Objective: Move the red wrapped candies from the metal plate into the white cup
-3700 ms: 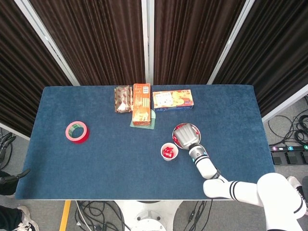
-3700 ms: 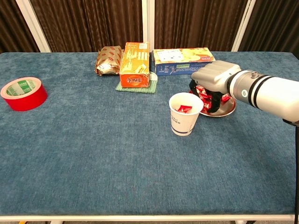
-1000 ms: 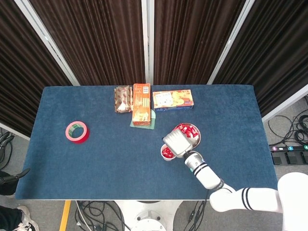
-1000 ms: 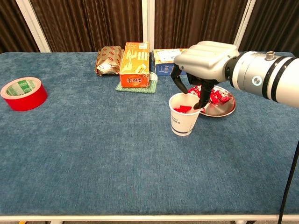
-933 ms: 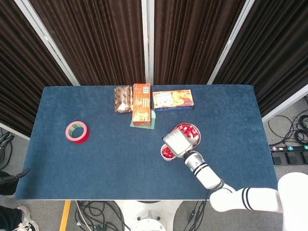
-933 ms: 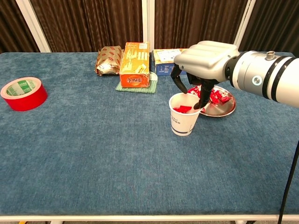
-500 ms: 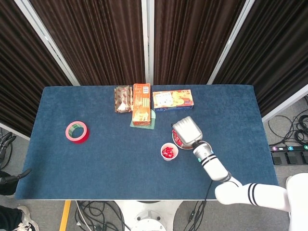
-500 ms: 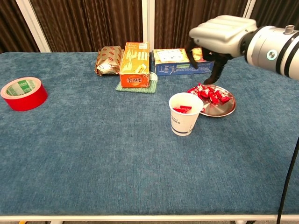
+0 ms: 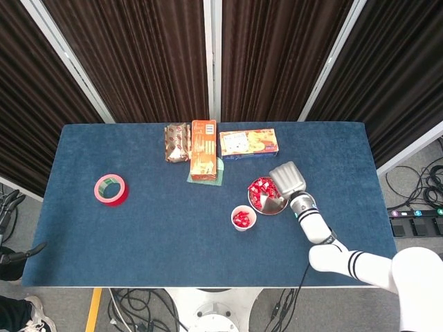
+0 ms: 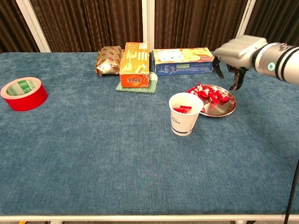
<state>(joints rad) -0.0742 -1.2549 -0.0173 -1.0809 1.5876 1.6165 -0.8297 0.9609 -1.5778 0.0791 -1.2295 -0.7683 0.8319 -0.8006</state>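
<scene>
Candies [image 10: 210, 94] on plate; chest view shows empty right robot hand [image 10: 232, 58] fingers apart.

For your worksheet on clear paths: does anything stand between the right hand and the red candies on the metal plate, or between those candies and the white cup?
Nothing visible does. The right hand hovers beside the metal plate, the red candies lie uncovered, and the white cup stands open right next to it.

Right hand [image 10: 232, 55]: grey-silver shell, dark black fingers [image 10: 237, 80]. Wrist silver with small teal light, black bands. Arm [image 9: 346, 261] glossy white, black ring stripes, lower right of head view.
</scene>
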